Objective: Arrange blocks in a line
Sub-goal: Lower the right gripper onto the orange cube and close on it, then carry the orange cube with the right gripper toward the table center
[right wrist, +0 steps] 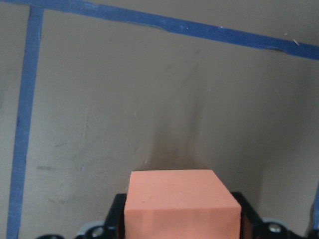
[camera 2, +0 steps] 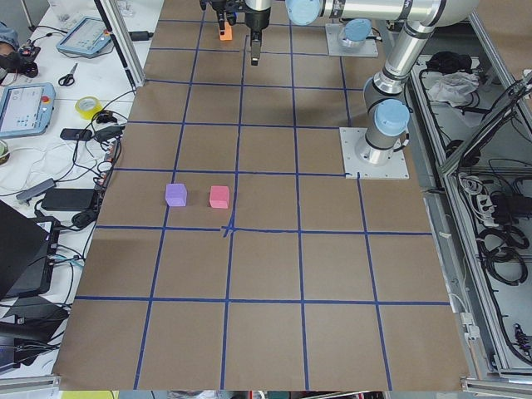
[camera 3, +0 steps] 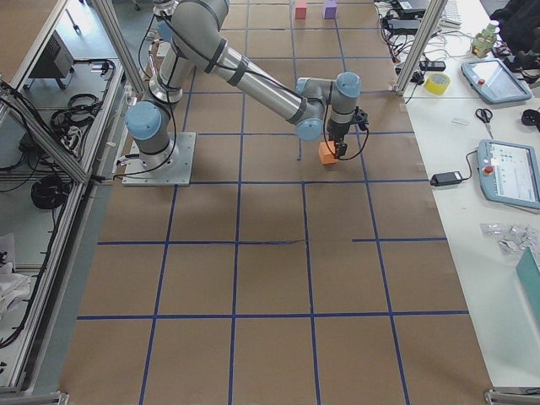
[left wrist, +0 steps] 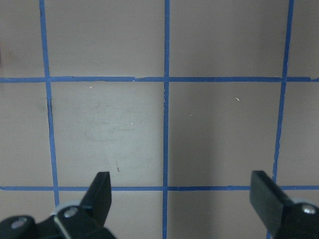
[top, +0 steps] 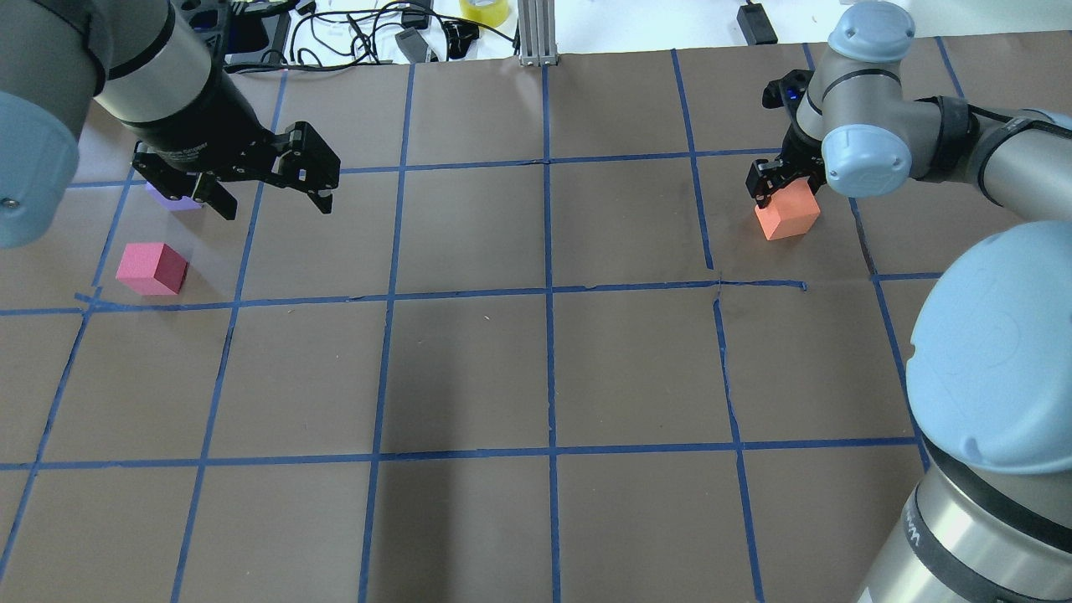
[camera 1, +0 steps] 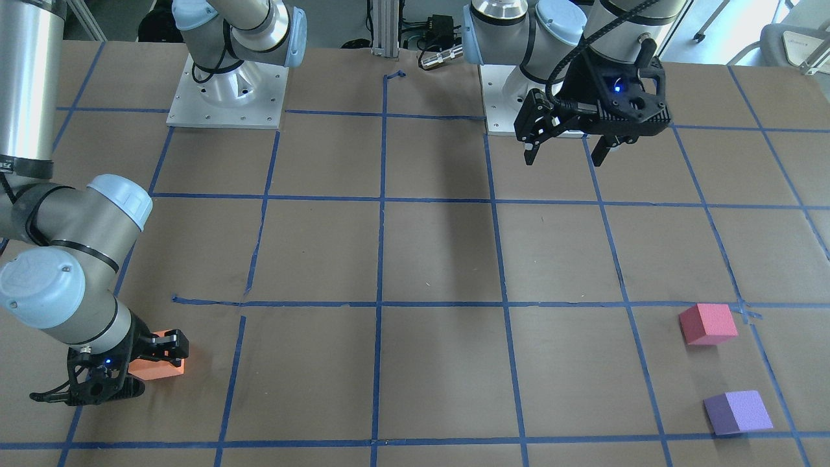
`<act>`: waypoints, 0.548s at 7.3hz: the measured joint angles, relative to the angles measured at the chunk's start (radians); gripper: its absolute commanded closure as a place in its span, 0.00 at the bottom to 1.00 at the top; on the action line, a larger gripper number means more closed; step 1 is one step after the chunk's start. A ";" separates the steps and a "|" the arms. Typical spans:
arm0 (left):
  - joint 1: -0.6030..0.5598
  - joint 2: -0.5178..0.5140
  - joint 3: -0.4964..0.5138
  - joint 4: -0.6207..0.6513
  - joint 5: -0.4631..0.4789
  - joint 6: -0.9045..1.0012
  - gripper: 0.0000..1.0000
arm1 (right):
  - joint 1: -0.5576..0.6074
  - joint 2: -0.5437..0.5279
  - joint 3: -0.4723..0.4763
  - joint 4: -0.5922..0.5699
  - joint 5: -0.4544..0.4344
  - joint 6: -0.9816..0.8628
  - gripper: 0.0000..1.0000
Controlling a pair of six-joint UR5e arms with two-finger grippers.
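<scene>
The orange block [top: 787, 213] sits between the fingers of my right gripper [top: 780, 191] at the far right of the table. In the right wrist view the jaws are closing around the orange block [right wrist: 177, 199]. The pinkish-red block [top: 151, 268] lies at the far left and also shows in the front-facing view [camera 1: 707, 323]. The purple block [camera 1: 738, 412] lies beside it, and in the overhead view it [top: 172, 199] is partly hidden under my left gripper [top: 276, 205]. The left gripper [left wrist: 182, 184] is open, empty and raised above the table.
Blue tape lines [top: 548, 293] form a grid on the brown table. The arm base plates [camera 1: 227, 97] stand on the robot's side. A metal post [top: 536, 33], cables and a yellow tape roll [top: 484, 10] lie beyond the far edge.
</scene>
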 measured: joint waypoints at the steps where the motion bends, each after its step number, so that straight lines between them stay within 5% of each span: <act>1: 0.000 0.000 0.000 0.000 0.000 0.000 0.00 | -0.001 0.000 -0.001 0.005 0.000 0.000 1.00; 4: 0.000 0.000 0.000 -0.001 0.000 0.001 0.00 | 0.007 -0.020 -0.022 0.011 0.032 0.020 1.00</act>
